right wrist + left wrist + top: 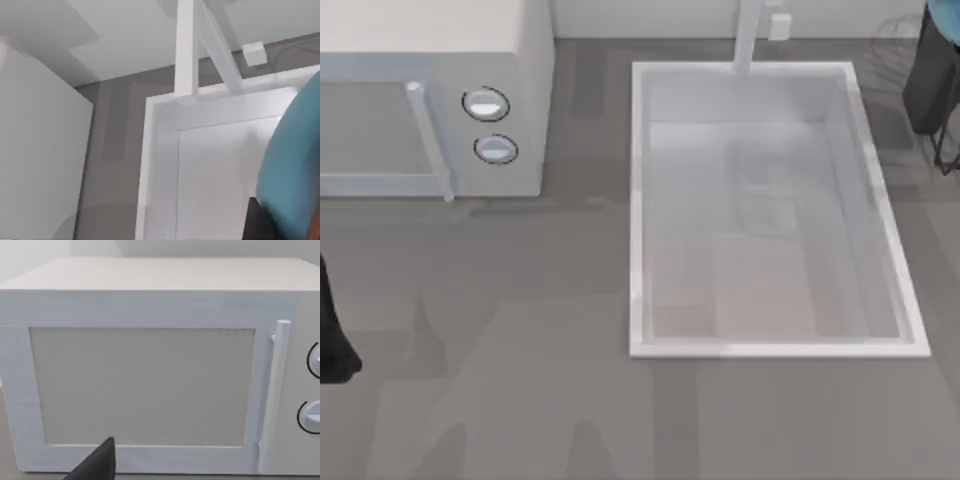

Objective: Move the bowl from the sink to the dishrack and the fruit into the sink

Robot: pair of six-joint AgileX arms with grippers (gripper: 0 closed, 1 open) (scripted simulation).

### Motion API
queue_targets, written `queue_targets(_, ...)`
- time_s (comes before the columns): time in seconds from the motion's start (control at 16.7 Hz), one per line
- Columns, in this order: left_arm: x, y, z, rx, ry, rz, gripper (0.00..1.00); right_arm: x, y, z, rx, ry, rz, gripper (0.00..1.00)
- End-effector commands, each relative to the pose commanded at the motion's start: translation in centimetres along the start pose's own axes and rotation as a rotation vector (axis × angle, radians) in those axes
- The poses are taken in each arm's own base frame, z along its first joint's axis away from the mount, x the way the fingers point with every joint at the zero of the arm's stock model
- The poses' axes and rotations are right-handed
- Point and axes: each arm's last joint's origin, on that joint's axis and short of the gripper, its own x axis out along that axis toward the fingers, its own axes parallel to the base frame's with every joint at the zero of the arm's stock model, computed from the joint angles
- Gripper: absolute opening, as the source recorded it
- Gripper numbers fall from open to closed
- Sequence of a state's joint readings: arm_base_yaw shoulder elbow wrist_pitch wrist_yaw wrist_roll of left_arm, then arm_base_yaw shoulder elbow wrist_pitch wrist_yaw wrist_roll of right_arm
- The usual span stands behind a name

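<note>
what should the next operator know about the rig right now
Right arm: at the top view's far right edge, beyond the sink's back right corner, carrying the blue bowl, seen close in its wrist view. The bowl is already out of the basin and sits over the dishrack area.
Left arm: parked at the table's left edge, in front of the microwave.
Done: bowl lifted from the sink.
Left: set the bowl on the dishrack, then put the fruit into the sink.
</note>
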State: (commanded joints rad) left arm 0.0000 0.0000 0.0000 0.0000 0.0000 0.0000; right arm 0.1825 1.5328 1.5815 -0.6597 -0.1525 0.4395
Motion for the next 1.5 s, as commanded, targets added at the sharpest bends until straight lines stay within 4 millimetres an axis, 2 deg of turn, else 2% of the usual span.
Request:
queue_targets(0.18, 0.0, 0.0, 0.0, 0.000, 0.000, 0.000, 1.00, -3.3, -6.4, 3.4, -0.106, -0.291, -0.020, 0.00)
queue_targets(0.36, 0.0, 0.0, 0.0, 0.000, 0.000, 0.000, 1.00, -7.5, -11.2, 4.7, -0.247, -0.520, -0.101, 0.00)
queue_targets(0.54, 0.0, 0.0, 0.0, 0.000, 0.000, 0.000, 1.00, -10.7, -13.6, 4.8, -0.362, -0.647, -0.179, 0.00)
queue_targets(0.72, 0.0, 0.0, 0.0, 0.000, 0.000, 0.000, 1.00, -11.6, -14.1, 4.7, -0.398, -0.679, -0.203, 0.00)
queue_targets(0.96, 0.0, 0.0, 0.0, 0.000, 0.000, 0.000, 1.00, -11.4, -14.2, 4.8, -0.395, -0.675, -0.203, 0.00)
queue_targets(1.08, 0.0, 0.0, 0.0, 0.000, 0.000, 0.000, 1.00, -10.2, -14.8, 4.8, -0.393, -0.669, -0.202, 0.00)
queue_targets(1.32, 0.0, 0.0, 0.0, 0.000, 0.000, 0.000, 1.00, -4.9, -17.8, 4.4, -0.392, -0.666, -0.205, 0.00)
queue_targets(1.5, 0.0, 0.0, 0.0, 0.000, 0.000, 0.000, 1.00, -0.1, -20.2, 2.9, -0.406, -0.692, -0.205, 0.00)
